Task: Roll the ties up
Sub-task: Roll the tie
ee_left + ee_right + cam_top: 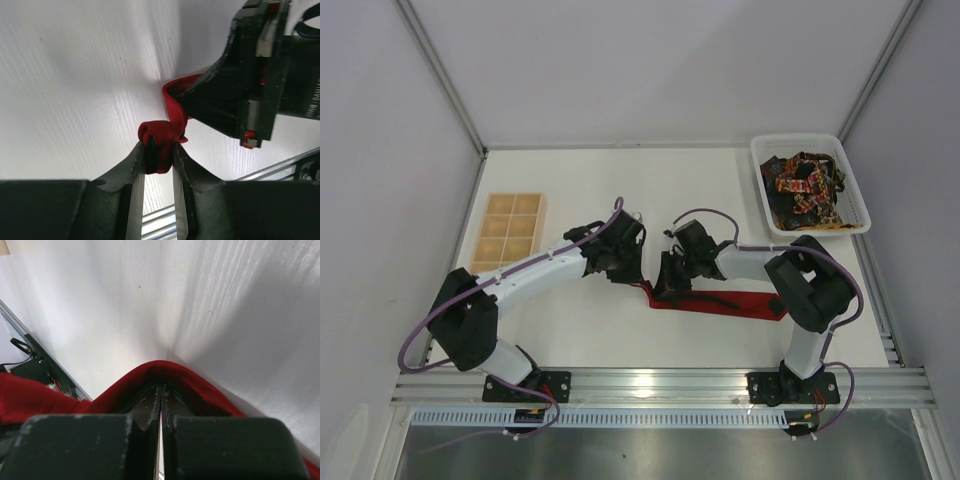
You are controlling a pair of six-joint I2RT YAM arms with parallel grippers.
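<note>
A plain red tie (740, 303) lies along the near part of the white table, under the right arm. In the left wrist view its bunched end (159, 135) sits pinched between the fingers of my left gripper (160, 149). From there a strip of the tie (173, 102) runs up to my right gripper (235, 95). The right gripper (161, 390) is shut, with nothing between its jaws. The red tie (215, 392) arches over its closed tips. In the top view the two grippers (628, 272) (666, 285) stand close together over the tie's left end. Dark patterned ties (805, 185) lie heaped in a basket.
The white basket (757, 175) stands at the back right corner. A wooden tray with square compartments (510, 232) sits at the left. The table's metal front rail (660, 380) runs under the arm bases.
</note>
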